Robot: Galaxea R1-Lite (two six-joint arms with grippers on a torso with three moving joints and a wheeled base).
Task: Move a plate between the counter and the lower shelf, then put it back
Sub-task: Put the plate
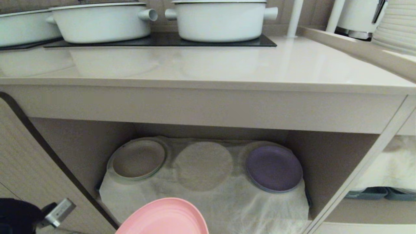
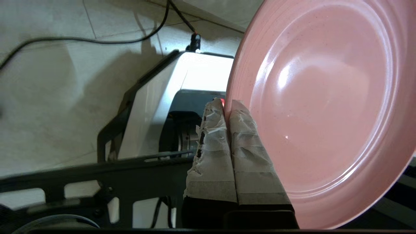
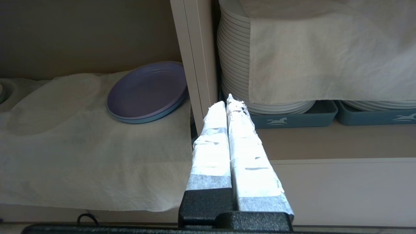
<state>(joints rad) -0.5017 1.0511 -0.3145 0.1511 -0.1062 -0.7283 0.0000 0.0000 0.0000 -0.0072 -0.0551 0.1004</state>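
Observation:
The pink plate (image 1: 165, 217) hangs low in front of the lower shelf (image 1: 208, 198), out past the edge of its white cloth. In the left wrist view my left gripper (image 2: 226, 104) is shut on the rim of the plate (image 2: 325, 107), one taped finger on each face. The counter (image 1: 208, 65) runs above the shelf, with black hob panels at its back. My right gripper (image 3: 227, 101) is parked in front of the upright post between the cubbies, shut with nothing in it. Neither gripper's fingers show in the head view.
On the shelf cloth sit a beige plate with a greenish rim (image 1: 138, 159) and a purple plate (image 1: 274, 168), with a round dent in the cloth (image 1: 203, 165) between them. White pots (image 1: 221, 19) stand on the hob. Stacked white plates (image 3: 260, 65) fill the right cubby.

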